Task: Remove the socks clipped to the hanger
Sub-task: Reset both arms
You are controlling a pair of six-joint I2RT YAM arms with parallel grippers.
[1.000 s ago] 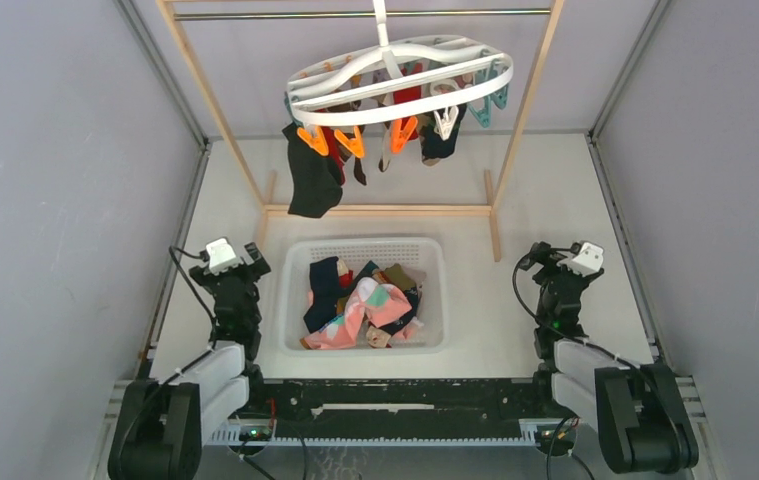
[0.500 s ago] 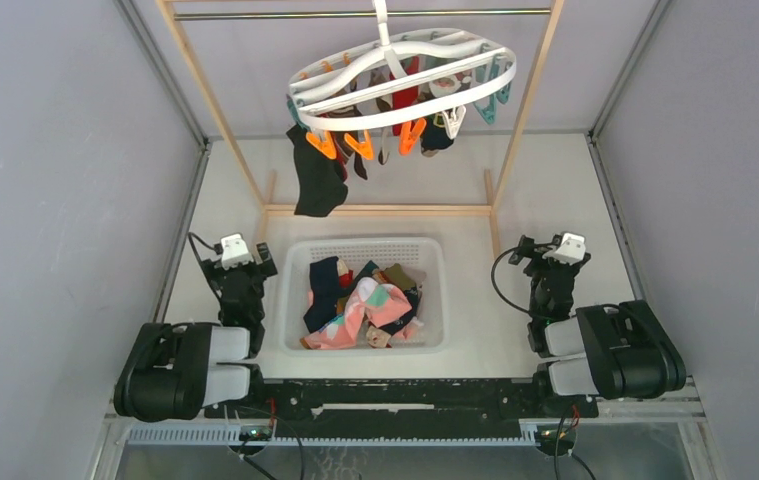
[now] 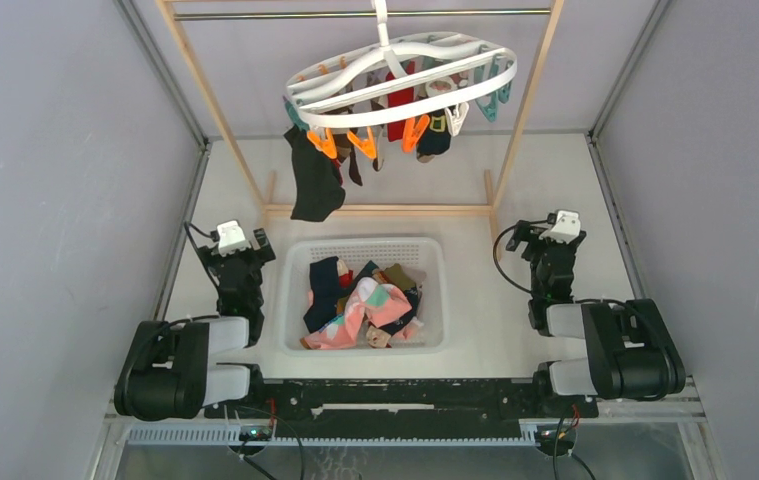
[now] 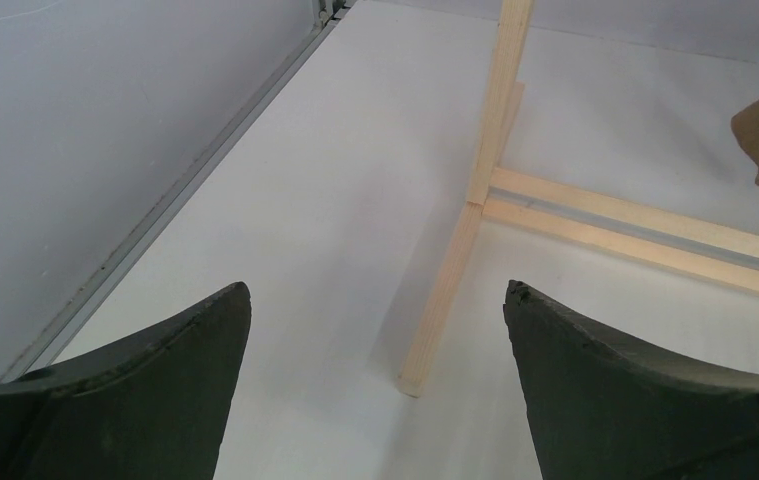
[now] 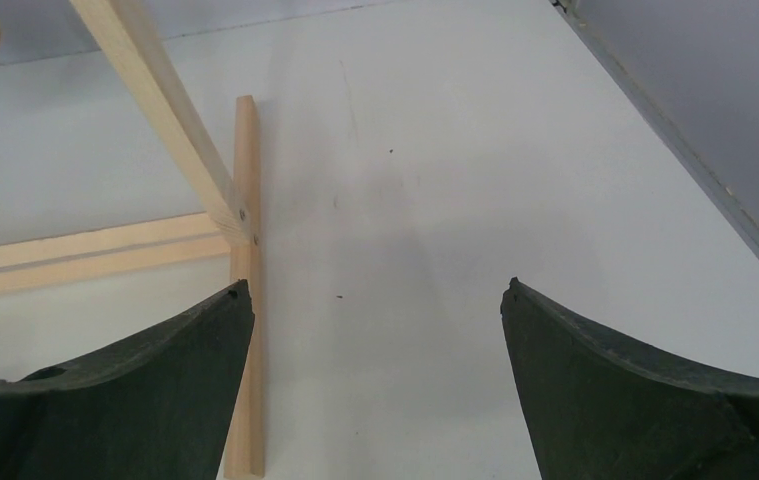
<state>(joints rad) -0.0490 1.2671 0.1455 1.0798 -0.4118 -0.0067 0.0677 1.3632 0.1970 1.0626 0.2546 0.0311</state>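
Nearest, arms: two black and white arms are folded low at the near edge of the white surface [image 3: 475, 300], one on each side.
Left end effector [image 4: 375, 300]: its two dark fingers stand wide apart with nothing between them. Only the surface and one foot of the rack show in the gap. It sits low, near the left wall of the basket.
Right end effector [image 5: 370, 295]: its fingers are also wide apart and hold nothing. It is near the right side of the basket, not touching it.
Basket: a white plastic mesh basket [image 3: 365, 243] stands on the surface between the two arms. Inside lies a pile of loose socks [image 3: 360, 305] in navy, pink, mint and olive.
Rack: a light wooden rack frame [image 3: 375, 210] stands behind the basket with its bottom bar on the surface. Its posts rise to a thin metal rod [image 3: 355, 14].
Hanger: a large white plastic oval ring hanger [image 3: 400, 46] is hooked on the rod above the far part of the surface. It is tilted, with the left side lower in the top view.
Clips: orange clips [image 3: 363, 143] hang at the front and a teal clip [image 3: 490, 100] at the right end.
Clipped socks: a long black sock [image 3: 313, 180] hangs at the left, a red sock [image 3: 398, 95] in the middle and a navy sock [image 3: 435, 135] to the right. Others behind them are too small to tell.
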